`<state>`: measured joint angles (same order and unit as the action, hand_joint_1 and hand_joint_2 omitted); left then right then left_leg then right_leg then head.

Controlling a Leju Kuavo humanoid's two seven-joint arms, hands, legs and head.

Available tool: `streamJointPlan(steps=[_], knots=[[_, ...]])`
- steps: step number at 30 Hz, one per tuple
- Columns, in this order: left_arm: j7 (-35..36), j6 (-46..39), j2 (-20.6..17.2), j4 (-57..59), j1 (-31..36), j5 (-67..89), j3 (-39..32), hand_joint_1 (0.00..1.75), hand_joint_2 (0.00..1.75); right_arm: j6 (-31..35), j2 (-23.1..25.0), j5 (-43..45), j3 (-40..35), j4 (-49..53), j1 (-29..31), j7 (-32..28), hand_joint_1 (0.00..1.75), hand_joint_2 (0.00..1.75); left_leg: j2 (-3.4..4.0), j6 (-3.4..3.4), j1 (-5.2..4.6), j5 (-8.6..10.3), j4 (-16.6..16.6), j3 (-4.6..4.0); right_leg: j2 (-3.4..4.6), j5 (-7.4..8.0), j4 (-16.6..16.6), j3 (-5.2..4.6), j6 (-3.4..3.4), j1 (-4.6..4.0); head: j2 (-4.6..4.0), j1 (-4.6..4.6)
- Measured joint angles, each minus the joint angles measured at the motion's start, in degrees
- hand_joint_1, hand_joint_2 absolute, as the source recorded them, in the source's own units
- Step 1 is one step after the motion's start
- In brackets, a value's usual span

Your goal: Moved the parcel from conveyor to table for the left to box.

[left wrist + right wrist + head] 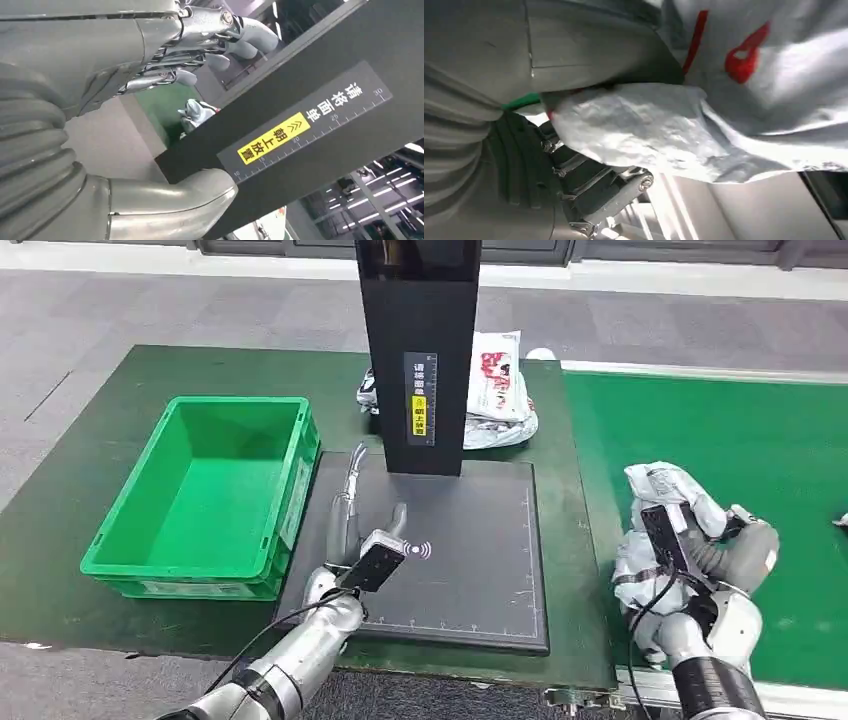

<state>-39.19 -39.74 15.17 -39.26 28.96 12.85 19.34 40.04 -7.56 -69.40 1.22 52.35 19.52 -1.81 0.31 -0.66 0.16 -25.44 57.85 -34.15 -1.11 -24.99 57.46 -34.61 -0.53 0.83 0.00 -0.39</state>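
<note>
crumpled grey parcel (668, 502) gripped in right hand (735, 545) over near edge of green conveyor (760, 440), wrist bent inward. above black scanner pad (470, 540) near its left edge: left hand (355, 520), empty, fingers stretched forward. beside pad's left edge, green crate (215, 490). behind black post (420, 350), more parcels (500, 390).

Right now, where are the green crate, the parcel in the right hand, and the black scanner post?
green crate (125, 537): head view, on its near left rim.
parcel (668, 485): head view, on the crumpled upper part above the right hand (735, 540).
black scanner post (420, 330): head view, on its front face.
</note>
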Motion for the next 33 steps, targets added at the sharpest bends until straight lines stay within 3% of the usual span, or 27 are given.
streamJointPlan(steps=[10, 17, 20, 24, 29, 33], knots=[[0.0, 0.0, 0.04, -0.2, 0.0, 1.01, -0.81, 0.0, 1.75, 0.02, 1.6, -0.11, -0.31, 5.77, -1.9, -0.96, 1.75, 1.75, -0.04, 0.01, -0.03, 0.01, 0.02, -0.05, -0.06, 0.02, -0.03, 0.01, 0.0, 0.03, 0.0, 0.0], [0.0, 0.0, 0.13, -1.94, 0.13, 0.9, -0.98, 0.0, 1.75, 0.2, 8.93, 4.02, -0.28, 16.71, -4.88, -21.74, 1.75, 1.75, 0.16, -0.06, 0.02, -0.02, -0.01, -0.03, 0.23, 0.01, 0.03, -0.12, 0.04, -0.07, 0.0, 0.0], [0.0, 0.02, 0.28, -2.58, 0.58, -0.57, -0.96, 0.0, 1.75, 0.2, 13.04, 6.79, -2.39, 18.25, -4.56, -19.53, 1.75, 1.75, 0.16, -0.12, 0.08, 0.03, -0.03, -0.04, 0.21, -0.02, 0.09, -0.13, 0.1, -0.12, 0.0, 0.0], [0.0, 0.02, 0.72, -2.69, 1.98, -0.94, -0.66, 0.0, 1.75, -1.82, 15.28, 10.17, -11.46, 18.22, -2.29, -14.33, 1.75, 1.75, 0.21, -0.21, 0.08, 0.09, -0.04, -0.04, 0.24, 0.05, 0.1, -0.17, 0.18, -0.09, 0.0, 0.0], [0.0, 1.73, 1.64, -2.34, 3.78, -2.6, 0.07, 0.0, 1.75, -6.18, 17.86, 12.39, -24.18, 16.52, 1.87, -13.23, 1.75, 1.75, 0.23, -0.22, 0.08, 0.15, -0.04, -0.04, 0.23, 0.09, 0.1, -0.21, 0.2, -0.1, 0.0, 0.0], [-0.02, 3.41, 3.08, -0.81, 5.22, -2.93, 1.13, 0.0, 1.75, -9.74, 20.22, 15.13, -29.86, 14.51, 4.21, -12.26, 1.75, 1.75, 0.18, -0.22, 0.08, 0.16, -0.04, -0.08, 0.21, 0.09, 0.1, -0.22, 0.2, -0.1, 0.0, 0.0]])
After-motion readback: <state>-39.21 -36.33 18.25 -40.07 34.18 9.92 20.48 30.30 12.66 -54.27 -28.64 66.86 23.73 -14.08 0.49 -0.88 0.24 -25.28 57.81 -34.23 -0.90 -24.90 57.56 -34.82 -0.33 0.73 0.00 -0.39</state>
